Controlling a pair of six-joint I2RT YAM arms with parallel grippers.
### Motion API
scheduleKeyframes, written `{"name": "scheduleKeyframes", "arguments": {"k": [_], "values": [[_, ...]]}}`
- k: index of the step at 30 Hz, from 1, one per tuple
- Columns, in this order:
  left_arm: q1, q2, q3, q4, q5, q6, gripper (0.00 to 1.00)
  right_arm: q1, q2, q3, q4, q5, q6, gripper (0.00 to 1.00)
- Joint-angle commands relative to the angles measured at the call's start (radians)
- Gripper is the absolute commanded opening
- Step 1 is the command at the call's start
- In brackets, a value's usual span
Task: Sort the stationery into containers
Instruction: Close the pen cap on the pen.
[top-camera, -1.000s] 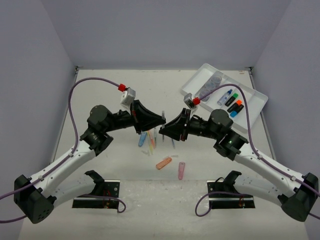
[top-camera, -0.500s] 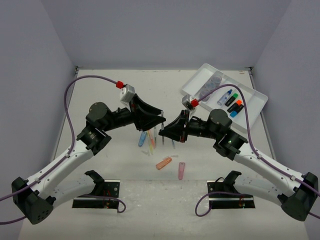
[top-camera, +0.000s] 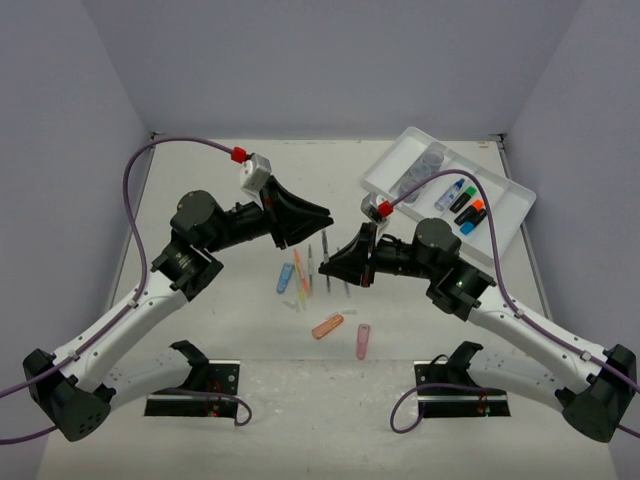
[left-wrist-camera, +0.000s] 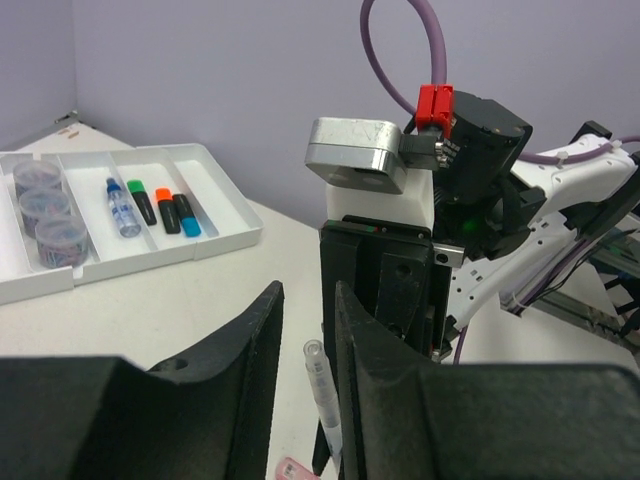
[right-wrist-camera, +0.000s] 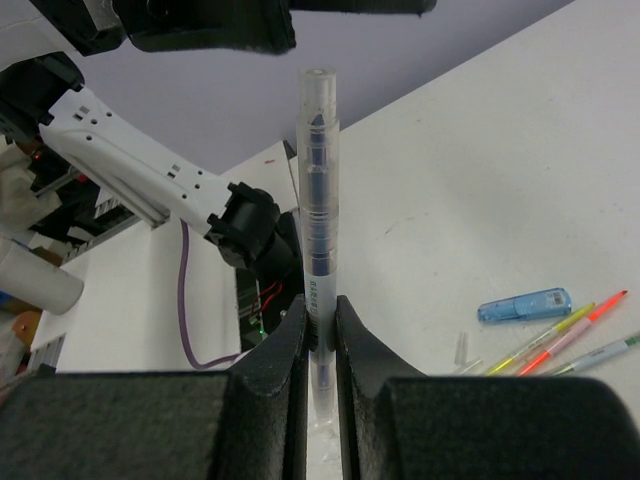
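My right gripper (top-camera: 334, 264) (right-wrist-camera: 320, 305) is shut on a clear pen with blue ink (right-wrist-camera: 318, 180), held above the table's middle. My left gripper (top-camera: 324, 215) (left-wrist-camera: 308, 292) is open and empty, just up and left of it. The same pen (left-wrist-camera: 322, 385) shows in the gap between its fingers, by the right one. The white divided tray (top-camera: 500, 222) (left-wrist-camera: 232, 218) at the back right holds three grey-blue pots (top-camera: 425, 165) (left-wrist-camera: 45, 210) and highlighters (top-camera: 467, 210) (left-wrist-camera: 160, 210). Thin pens (top-camera: 303, 275) (right-wrist-camera: 560, 335) lie on the table.
A blue capsule (top-camera: 285, 278) (right-wrist-camera: 523, 305) lies beside the loose pens. An orange capsule (top-camera: 327, 327) and a pink capsule (top-camera: 363, 341) lie nearer the arm bases. Purple cables arc over both arms. Grey walls close in the table.
My left gripper has drawn back up, away from the right gripper. The pen stays in the right gripper, which has barely moved.
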Motion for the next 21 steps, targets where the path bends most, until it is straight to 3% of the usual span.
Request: {"name": "scheduleKeyframes", "arguments": {"k": [1,3,13,21], "values": [[-0.005,0.003,0.021,0.005,0.041,0.01,0.27,0.003,-0.027,0.053,-0.007,0.028,-0.027,0.0],[-0.005,0.001,0.012,0.01,0.053,0.005,0.19,0.003,-0.028,0.059,-0.013,0.035,-0.028,0.0],[-0.007,0.0,-0.026,0.045,0.095,-0.014,0.0,0.002,-0.025,0.129,-0.067,0.072,-0.051,0.0],[-0.01,-0.006,-0.06,0.042,0.083,-0.001,0.0,0.001,-0.005,0.213,-0.088,0.098,-0.067,0.0]]}}
